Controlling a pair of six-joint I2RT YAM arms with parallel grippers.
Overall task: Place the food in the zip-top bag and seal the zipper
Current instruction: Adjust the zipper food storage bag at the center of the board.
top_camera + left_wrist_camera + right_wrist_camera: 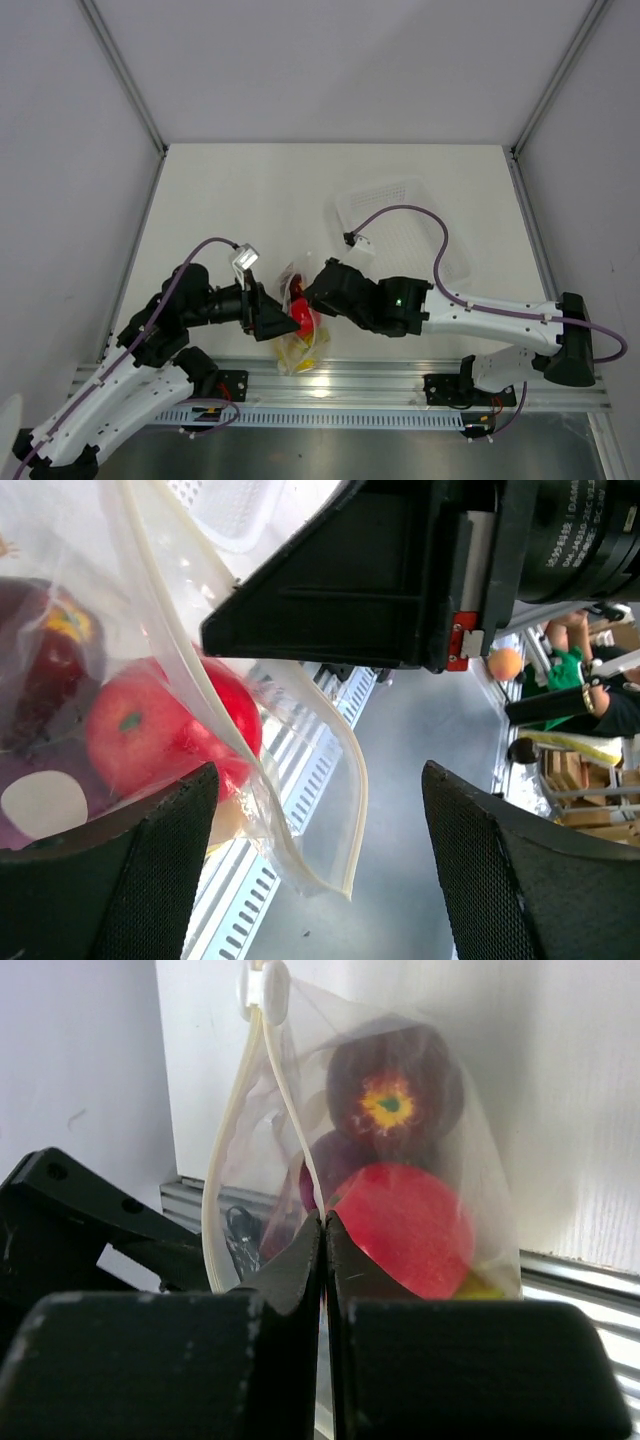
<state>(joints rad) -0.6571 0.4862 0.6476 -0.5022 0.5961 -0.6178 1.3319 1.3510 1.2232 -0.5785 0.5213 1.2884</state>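
From here the right pincer (325, 1222) is pressed together on the bag (290, 780), food (410, 1225) hanging inside just beyond its tips, so I'd have the spread left pincer (315, 780) close squarely on the gaping zipper (360, 780) beside its finger and press along it without tugging.

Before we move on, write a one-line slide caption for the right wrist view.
Right gripper pinches the zip-top bag holding dark red apple and red fruit, zipper tracks parted.
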